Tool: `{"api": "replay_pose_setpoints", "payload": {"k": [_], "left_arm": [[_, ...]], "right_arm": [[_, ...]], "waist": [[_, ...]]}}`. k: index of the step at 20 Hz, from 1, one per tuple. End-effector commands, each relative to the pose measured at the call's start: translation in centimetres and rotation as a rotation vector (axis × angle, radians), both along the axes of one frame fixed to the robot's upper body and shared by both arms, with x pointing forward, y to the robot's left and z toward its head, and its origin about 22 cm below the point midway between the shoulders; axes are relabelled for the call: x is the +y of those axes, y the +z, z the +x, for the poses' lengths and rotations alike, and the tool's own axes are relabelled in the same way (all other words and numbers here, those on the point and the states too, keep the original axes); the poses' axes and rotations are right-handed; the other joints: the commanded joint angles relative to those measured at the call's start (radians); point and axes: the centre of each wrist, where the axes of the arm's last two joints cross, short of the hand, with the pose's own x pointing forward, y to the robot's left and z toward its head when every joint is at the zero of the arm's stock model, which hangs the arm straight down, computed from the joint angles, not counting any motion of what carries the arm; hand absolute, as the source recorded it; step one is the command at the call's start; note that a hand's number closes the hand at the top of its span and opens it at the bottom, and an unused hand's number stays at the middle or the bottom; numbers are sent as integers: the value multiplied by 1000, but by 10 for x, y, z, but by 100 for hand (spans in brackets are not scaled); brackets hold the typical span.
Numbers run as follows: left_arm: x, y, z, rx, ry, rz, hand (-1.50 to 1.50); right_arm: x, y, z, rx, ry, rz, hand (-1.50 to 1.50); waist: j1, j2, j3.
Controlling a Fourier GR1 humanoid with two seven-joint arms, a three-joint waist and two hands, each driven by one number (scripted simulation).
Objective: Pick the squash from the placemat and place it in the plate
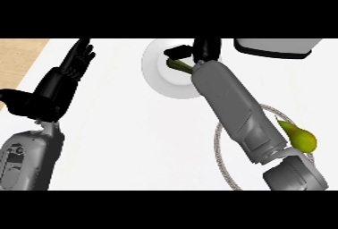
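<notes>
1 slim green squash (179,66), probably light, stiff and smooth-skinned, lies beside the right hand (206,48) on the plate (162,82) at the counter's (132,134) far edge.

Two grey forearms with smooth, boxy casings and darker seams. Each ends in a glossy black hand: the left hand (49,91) at nine o'clock, the right hand (201,50) at twelve o'clock.

At twelve o'clock the black right hand (201,50) is open over a dark green squash (179,65) on the round white plate (158,76). A yellow-green pear (298,136) lies at four o'clock. The left hand (56,87) rests open at nine o'clock.
</notes>
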Motion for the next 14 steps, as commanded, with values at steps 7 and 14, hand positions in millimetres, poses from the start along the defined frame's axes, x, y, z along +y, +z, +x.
{"api": "replay_pose_setpoints", "payload": {"k": [7, 14], "left_arm": [[15, -8, -3, 2, 63, -8, 0], [46, -11, -21, 34, 132, -2, 0]], "right_arm": [[-20, -10, 1, -126, -53, 253, -150], [-48, -48, -9, -182, -26, 301, -150]], "waist": [[-63, -22, -1], [-114, -41, -1]]}}
